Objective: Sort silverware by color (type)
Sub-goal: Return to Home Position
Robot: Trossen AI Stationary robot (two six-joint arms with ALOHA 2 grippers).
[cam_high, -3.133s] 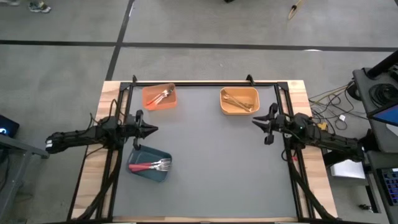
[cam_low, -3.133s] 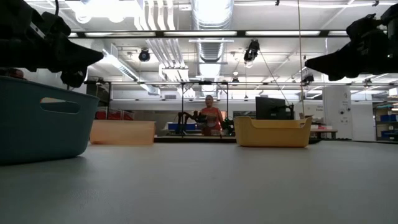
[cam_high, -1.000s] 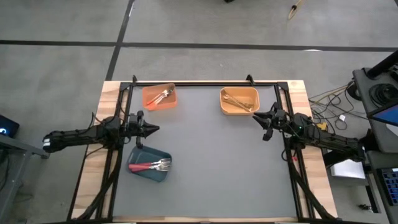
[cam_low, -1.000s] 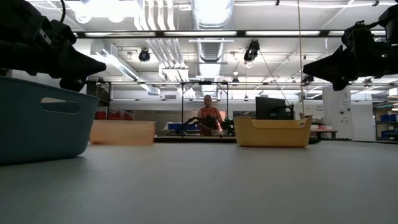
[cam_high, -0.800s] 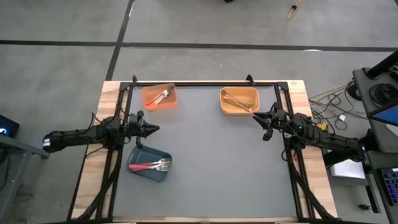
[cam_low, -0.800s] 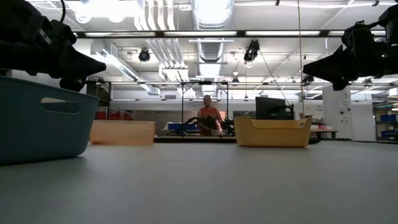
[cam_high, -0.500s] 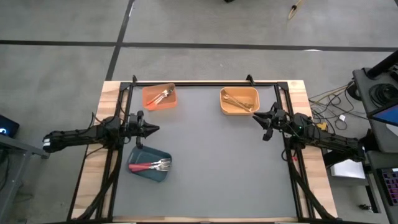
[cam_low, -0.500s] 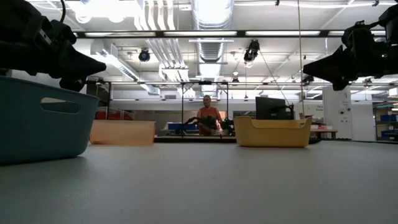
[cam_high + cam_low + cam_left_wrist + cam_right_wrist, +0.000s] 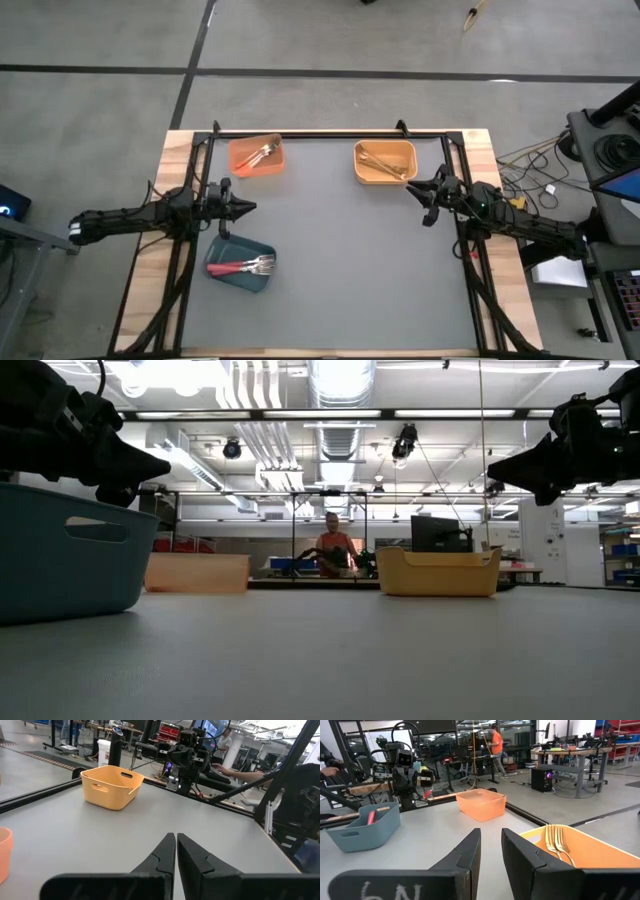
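- Empty left tool hovers at the left edge of the counter, fingers pressed together.
- Empty right tool hovers at the right edge, fingers slightly spread.
- All forks are binned: pink-handled forks in the teal bin (just beside the left tool), orange-handled forks in the orange bin, gold forks in the yellow bin, nearest the right tool.
- Judgement: no fork lies loose between the tools, so sorting looks complete.

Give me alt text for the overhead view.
Thin forks lie sorted in three rectangular bins on a grey table: orange bin and yellow-orange bin at the far edge, teal bin beside the left gripper. The right gripper hovers opposite, both empty.
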